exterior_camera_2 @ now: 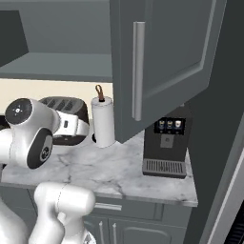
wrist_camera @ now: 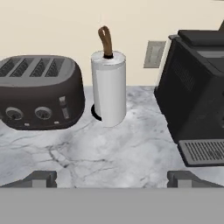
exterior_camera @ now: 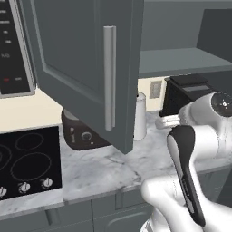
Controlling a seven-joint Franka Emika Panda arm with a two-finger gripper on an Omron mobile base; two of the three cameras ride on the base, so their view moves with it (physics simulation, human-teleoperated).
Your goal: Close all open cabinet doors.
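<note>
The cabinet doors (exterior_camera: 86,63) stand swung out over the marble counter (exterior_camera: 104,165), above the toaster (wrist_camera: 39,92) and paper towel roll (wrist_camera: 109,87); each carries a long vertical handle (exterior_camera_2: 138,71), and the shelf behind is exposed. The end effector (wrist_camera: 112,178) sits low near the counter's front edge, fingertips (wrist_camera: 40,178) spread wide and holding nothing, aimed at the back wall. The doors lie above it, so the coming move likely starts with a rise.

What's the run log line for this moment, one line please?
cabinet door: swung open over counter | gripper: open, holding nothing, low over counter facing toaster and paper towel roll | door not touched
</note>
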